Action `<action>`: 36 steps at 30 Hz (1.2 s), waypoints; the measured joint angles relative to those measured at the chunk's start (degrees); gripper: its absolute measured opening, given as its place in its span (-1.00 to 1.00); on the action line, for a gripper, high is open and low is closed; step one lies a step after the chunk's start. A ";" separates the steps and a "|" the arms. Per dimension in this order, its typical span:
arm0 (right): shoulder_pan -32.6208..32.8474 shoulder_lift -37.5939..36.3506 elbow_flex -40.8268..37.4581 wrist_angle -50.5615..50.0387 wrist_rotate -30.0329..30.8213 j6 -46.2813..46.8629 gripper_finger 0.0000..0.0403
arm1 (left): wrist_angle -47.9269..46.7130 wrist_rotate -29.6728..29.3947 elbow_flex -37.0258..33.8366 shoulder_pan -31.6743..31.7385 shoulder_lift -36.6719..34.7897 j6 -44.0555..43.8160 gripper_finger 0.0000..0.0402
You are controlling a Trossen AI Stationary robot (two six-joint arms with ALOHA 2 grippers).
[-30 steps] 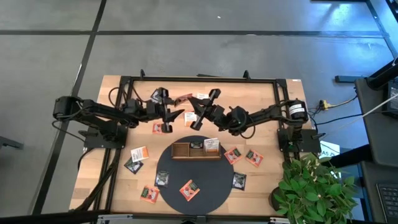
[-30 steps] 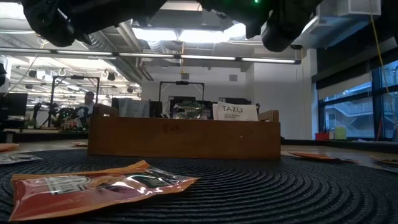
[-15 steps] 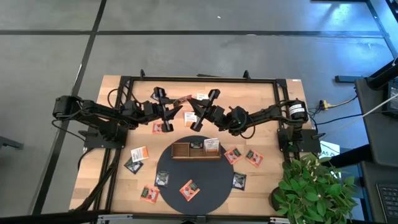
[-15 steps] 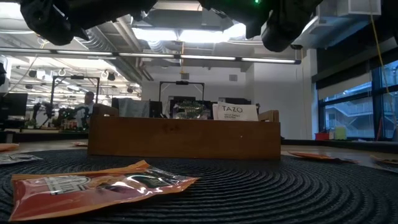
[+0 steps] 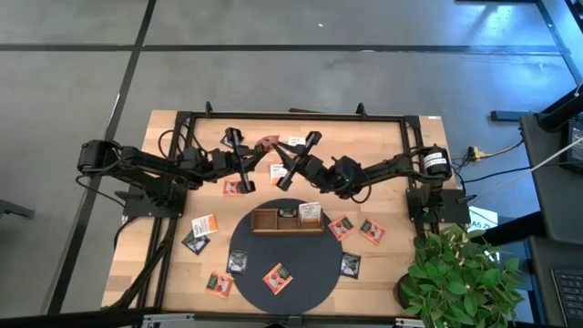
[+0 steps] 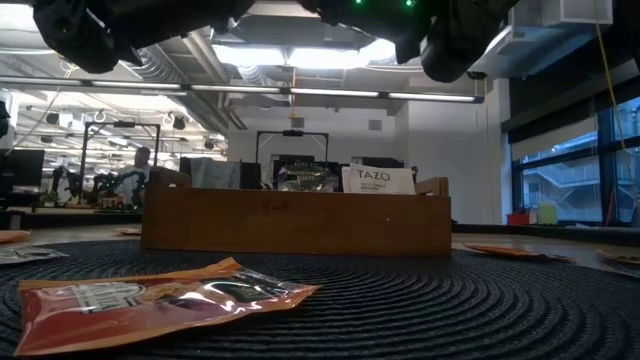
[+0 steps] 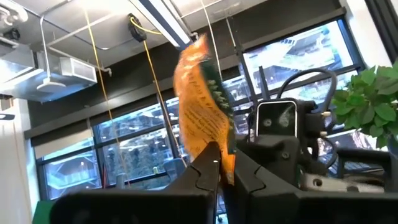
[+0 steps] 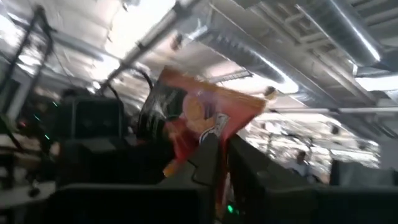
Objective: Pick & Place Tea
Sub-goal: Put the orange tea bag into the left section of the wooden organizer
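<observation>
Both arms meet above the desk (image 5: 392,264) near its far edge, upper centre of the high view. The left gripper (image 7: 219,163) fingers are clamped shut on an orange-red tea sachet (image 7: 200,102); the right gripper (image 8: 219,152) fingers are opening to let go of it. Other sachets lie around the round mat (image 5: 310,273) and wooden tray (image 5: 264,221).

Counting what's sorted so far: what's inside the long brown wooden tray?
The long brown wooden tray holds a white sachet and a dark sachet; its left compartment looks bare. Anything beneath them is covered.
</observation>
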 joint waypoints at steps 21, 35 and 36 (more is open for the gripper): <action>8.16 -6.86 -11.81 -14.47 34.27 -14.76 -0.12 | -48.46 -3.60 2.43 -0.02 -8.82 -4.80 -0.99; 7.23 -8.02 -15.47 -15.12 41.77 -13.91 -0.27 | -92.61 17.88 15.19 0.87 -4.20 -28.02 -0.99; 7.29 -8.02 -15.47 -15.21 42.66 -15.04 -0.27 | -93.47 18.58 15.19 0.87 -3.19 -28.86 -0.99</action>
